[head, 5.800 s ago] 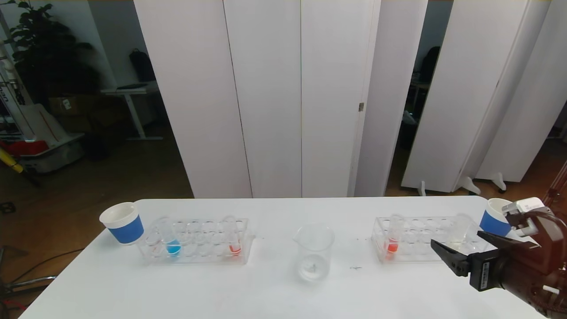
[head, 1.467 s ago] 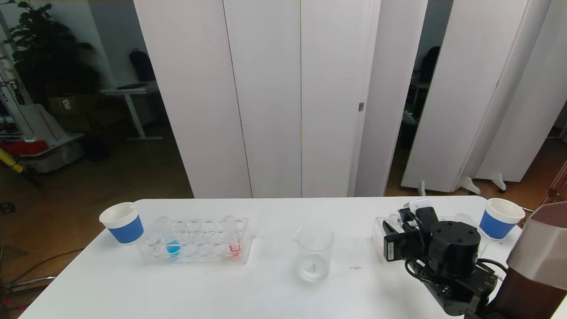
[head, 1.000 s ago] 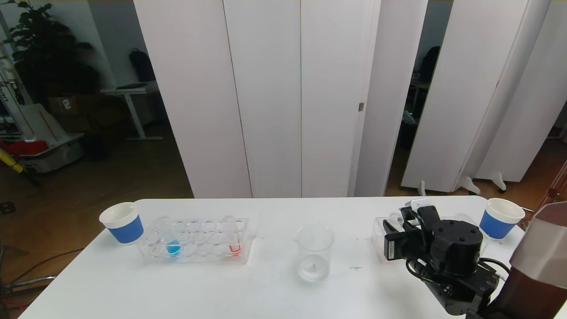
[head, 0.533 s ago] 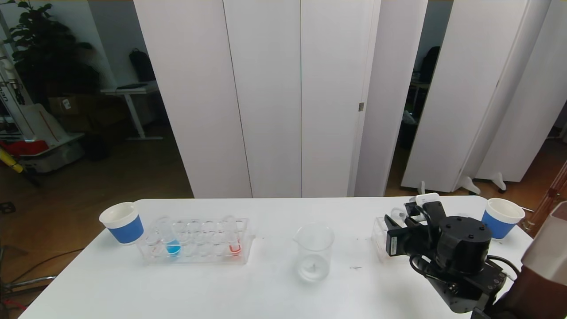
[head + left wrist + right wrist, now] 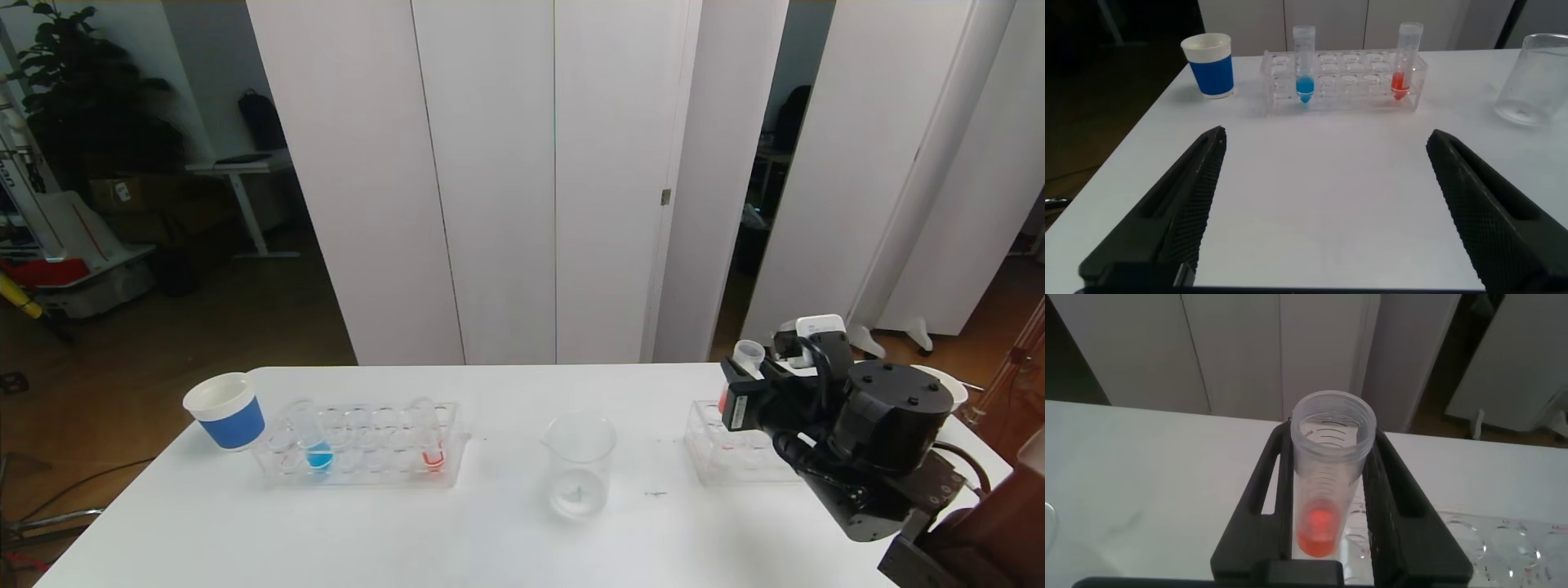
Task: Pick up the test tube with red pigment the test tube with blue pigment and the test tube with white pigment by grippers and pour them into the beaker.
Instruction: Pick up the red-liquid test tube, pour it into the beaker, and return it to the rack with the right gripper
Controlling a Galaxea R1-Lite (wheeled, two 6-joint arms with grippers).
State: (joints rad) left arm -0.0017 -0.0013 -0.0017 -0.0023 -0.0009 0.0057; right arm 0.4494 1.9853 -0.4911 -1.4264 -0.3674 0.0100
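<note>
We're in the first pour step, as we read it: right claw (image 5: 739, 384) is clamping a test tube with red pigment (image 5: 1327, 502) and holding it upright above the left end of the right rack (image 5: 718, 457), clear of its holes. In the right wrist view the tube is sitting squarely between the two fingers (image 5: 1274, 498), open mouth up, red liquid pooling at the bottom.

Next move, our call: we're carrying the tube left to the beaker (image 5: 580, 465), which is standing mid-bench and well apart from the claw, then tipping the mouth over the rim. Tube needs to stay upright in transit; the beaker is light glass, so contact with the rim could knock it.

Left claw (image 5: 1323, 204) is hanging wide open over the near-left part of the bench (image 5: 408, 531), gripping nothing, looking idle.

Remaining task items:
- test tube with blue pigment (image 5: 314, 441) is standing in the left rack (image 5: 367, 469), toward its left end, untouched.
- a second red tube (image 5: 431, 445) is standing in the same rack, toward its right end.
- test tube with white pigment: we're not seeing it now; the right arm is covering most of the right rack.

Blue-sleeved paper cup (image 5: 226, 411) is sitting just left of the left rack. Not part of the pour.
</note>
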